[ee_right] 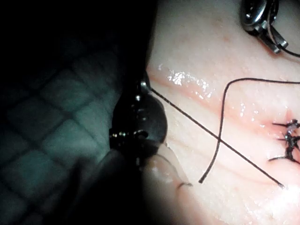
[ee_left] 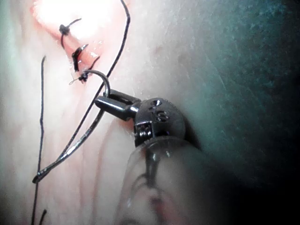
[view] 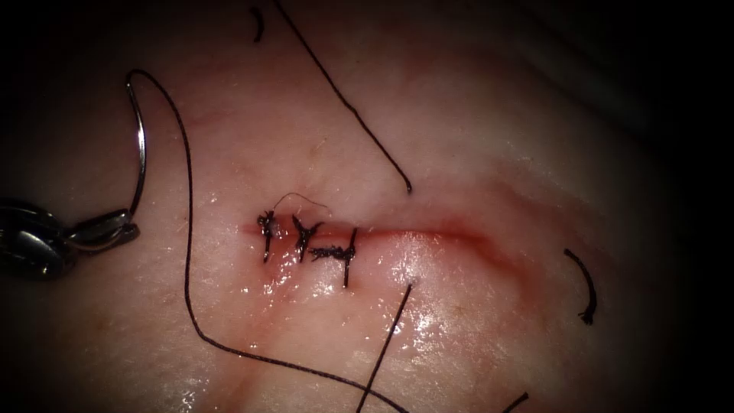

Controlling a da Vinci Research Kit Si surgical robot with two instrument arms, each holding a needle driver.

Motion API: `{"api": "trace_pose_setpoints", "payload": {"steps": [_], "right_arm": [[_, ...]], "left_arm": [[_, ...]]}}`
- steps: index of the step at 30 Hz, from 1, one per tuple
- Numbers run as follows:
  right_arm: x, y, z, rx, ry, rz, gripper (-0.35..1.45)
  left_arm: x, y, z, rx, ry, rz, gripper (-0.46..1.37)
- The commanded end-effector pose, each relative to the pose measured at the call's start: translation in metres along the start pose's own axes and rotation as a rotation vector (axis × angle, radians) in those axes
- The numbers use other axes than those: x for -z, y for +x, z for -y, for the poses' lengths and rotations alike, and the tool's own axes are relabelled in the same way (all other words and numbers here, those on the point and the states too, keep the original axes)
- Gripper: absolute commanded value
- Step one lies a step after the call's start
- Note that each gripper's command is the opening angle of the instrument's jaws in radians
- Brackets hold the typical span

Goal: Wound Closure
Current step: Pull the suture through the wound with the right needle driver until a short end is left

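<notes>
Left arm's steel needle driver [view: 115,228] sitting well left of pink cut [view: 428,233] in pale glistening pork tissue [view: 474,138], jaws clamping curved silver needle [view: 140,145] near its lower end; needle arcing clear of tissue (not embedded). Black thread [view: 189,252] trailing from needle's top end, looping below cut. Three dark stitches [view: 306,243] crossing cut's left end. Right arm's dark tool [ee_right: 140,123] gripping thread strand; cut thread ends [view: 582,283] lying right of cut.
</notes>
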Motion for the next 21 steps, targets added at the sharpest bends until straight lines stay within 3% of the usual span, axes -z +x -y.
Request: {"api": "trace_pose_setpoints", "payload": {"steps": [1,11,13,15,16,17,19,21], "right_arm": [[-0.0001,0.0001,0.0000,0.000,-0.007,0.000,-0.35],[-0.0029,0.0014,0.0025,0.023,0.042,-0.022,-0.35],[-0.0032,0.0018,0.0021,0.021,0.037,-0.037,-0.35],[-0.0031,0.0020,0.0014,0.016,0.014,-0.060,0.21],[-0.0029,0.0020,0.0006,0.010,-0.007,-0.081,0.77],[-0.0026,0.0021,-0.0001,0.004,-0.028,-0.087,1.02],[-0.0017,0.0024,-0.0020,0.017,-0.070,-0.105,1.21],[-0.0006,0.0028,-0.0037,0.042,-0.086,-0.112,1.24]], "left_arm": [[0.0001,0.0003,0.0001,0.000,-0.013,-0.001,-0.35],[0.0003,0.0016,-0.0001,0.001,-0.016,-0.014,-0.35],[0.0004,0.0018,-0.0002,0.000,-0.018,-0.023,-0.35],[0.0005,0.0020,-0.0003,0.000,-0.020,-0.031,-0.35],[0.0006,0.0022,-0.0004,0.000,-0.021,-0.034,-0.35],[0.0007,0.0024,-0.0005,0.000,-0.021,-0.034,-0.35],[0.0011,0.0029,-0.0009,-0.002,-0.022,-0.039,-0.35],[0.0016,0.0033,-0.0012,-0.005,-0.027,-0.046,-0.35]]}}
